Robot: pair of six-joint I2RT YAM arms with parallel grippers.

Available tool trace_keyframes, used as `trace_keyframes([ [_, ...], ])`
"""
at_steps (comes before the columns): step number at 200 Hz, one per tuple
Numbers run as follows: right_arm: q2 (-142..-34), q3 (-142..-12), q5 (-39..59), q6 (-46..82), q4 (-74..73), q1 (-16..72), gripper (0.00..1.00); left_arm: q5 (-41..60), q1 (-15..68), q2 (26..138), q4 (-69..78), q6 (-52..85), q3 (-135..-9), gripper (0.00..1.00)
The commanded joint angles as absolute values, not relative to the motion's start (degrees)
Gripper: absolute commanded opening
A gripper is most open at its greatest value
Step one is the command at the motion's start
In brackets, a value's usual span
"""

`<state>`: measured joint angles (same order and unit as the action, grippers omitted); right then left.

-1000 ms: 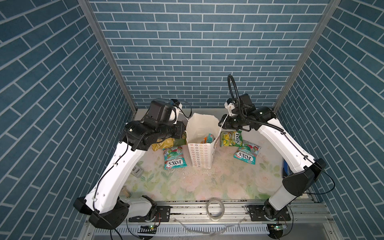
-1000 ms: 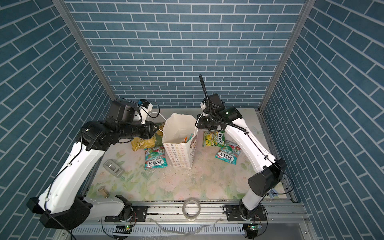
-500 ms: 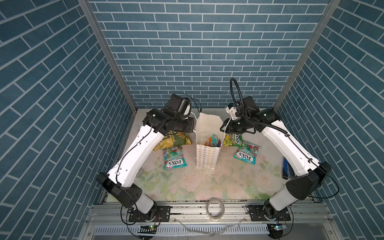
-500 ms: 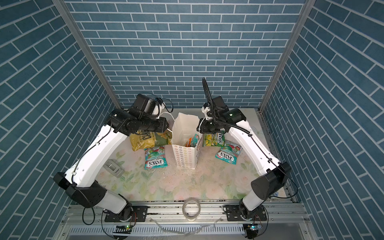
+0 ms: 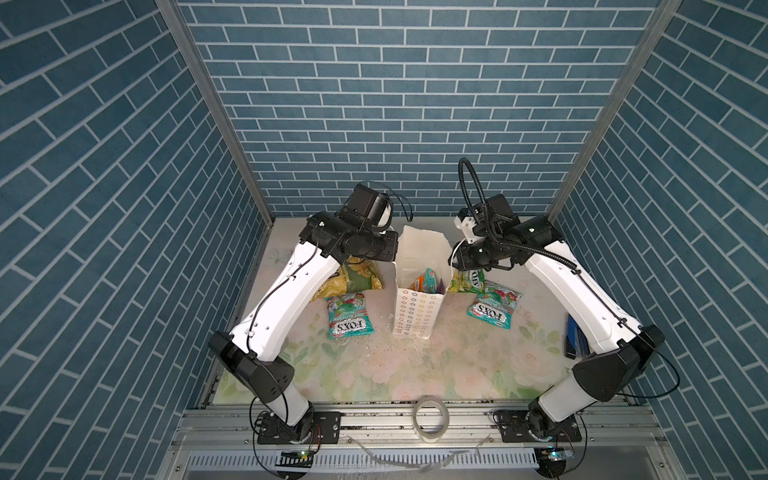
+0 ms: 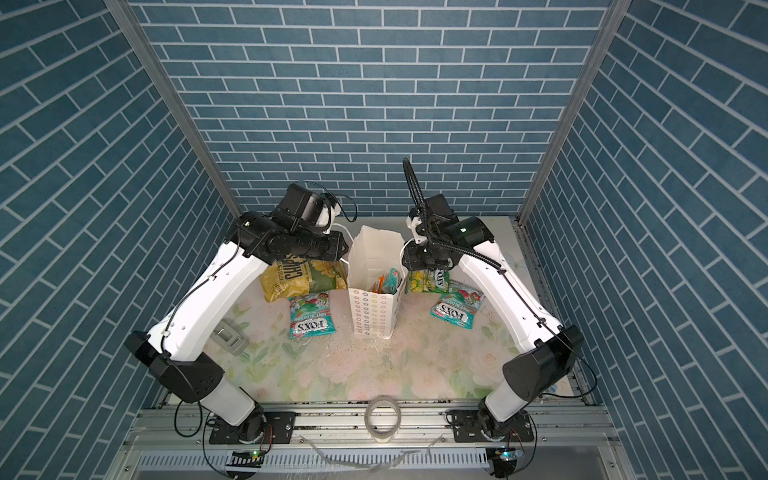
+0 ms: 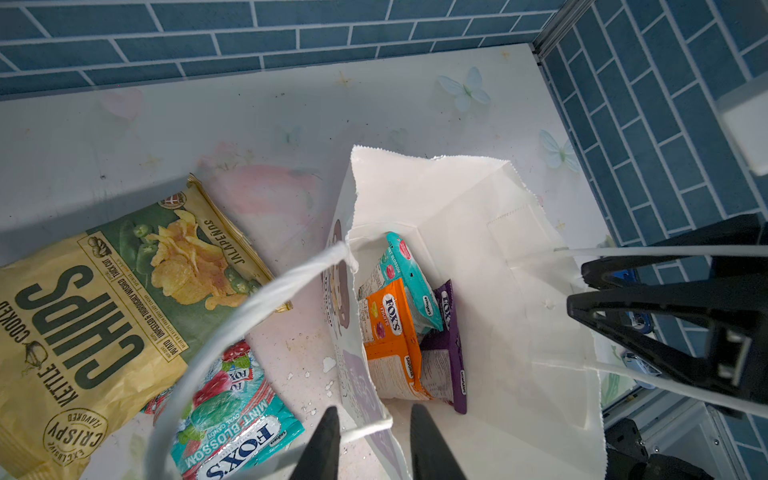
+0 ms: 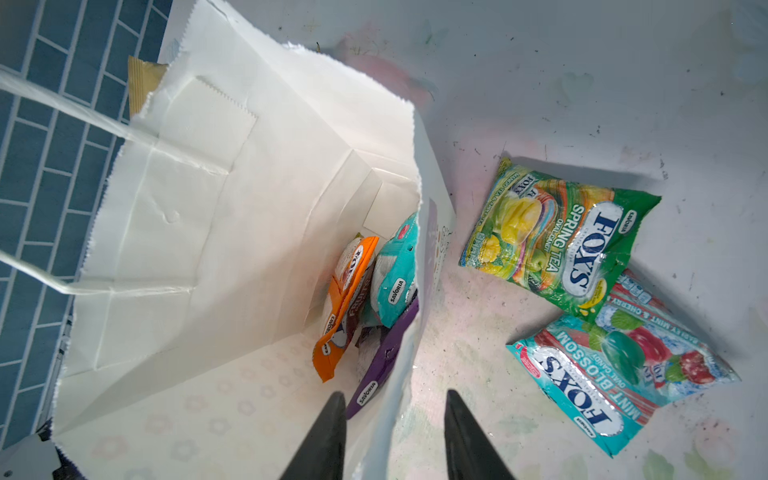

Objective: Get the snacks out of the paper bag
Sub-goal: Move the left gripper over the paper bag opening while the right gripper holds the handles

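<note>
The paper bag (image 5: 417, 316) is standing upright in the middle of the tabletop (image 5: 374, 374), mouth open, with both arms bent in over it. The left fingers (image 7: 328, 449) are fairly narrow but clearly parted. One tip is outside the bag's wall and one inside, with the wall's edge running between them, and I can't see any pinch on the paper. A string handle (image 7: 266, 299) loops out past the outer finger.

Just ahead of the inner tip, down in the bag, three snacks stand on edge, packed together: an orange packet (image 7: 386, 316), a teal packet (image 7: 409, 274) behind it and a purple packet (image 7: 446, 345) alongside. Out past the outer finger, flat on the tabletop, are the chips bag (image 7: 104, 299) and a mint packet (image 7: 232, 415), touching each other.

Same deal on the opposite wall. The right fingers (image 8: 328, 444) are parted too, straddling the rim with nothing gripped. On their outer finger's side lie a Spring Tea packet (image 8: 561, 241) and a second mint packet (image 8: 615, 374), corners overlapping. A tape roll (image 5: 432, 419) sits on the front rail, well away from both sets of fingers.
</note>
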<state>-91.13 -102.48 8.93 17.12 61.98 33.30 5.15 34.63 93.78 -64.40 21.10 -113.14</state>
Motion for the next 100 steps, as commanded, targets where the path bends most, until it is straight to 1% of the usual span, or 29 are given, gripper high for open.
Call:
trace_keyframes([
  [1,-90.2,-105.0,6.9,12.4,63.5,33.1,0.40,4.7,35.1,94.5,-64.7,21.2,-114.4,0.31],
  [37,-90.8,-106.5,6.8,10.5,67.5,32.9,0.41,2.9,35.0,95.8,-66.3,21.1,-115.6,0.31],
  [100,-89.5,-105.0,6.2,7.5,69.3,32.3,0.43,0.8,35.0,98.8,-69.4,21.1,-119.5,0.32],
])
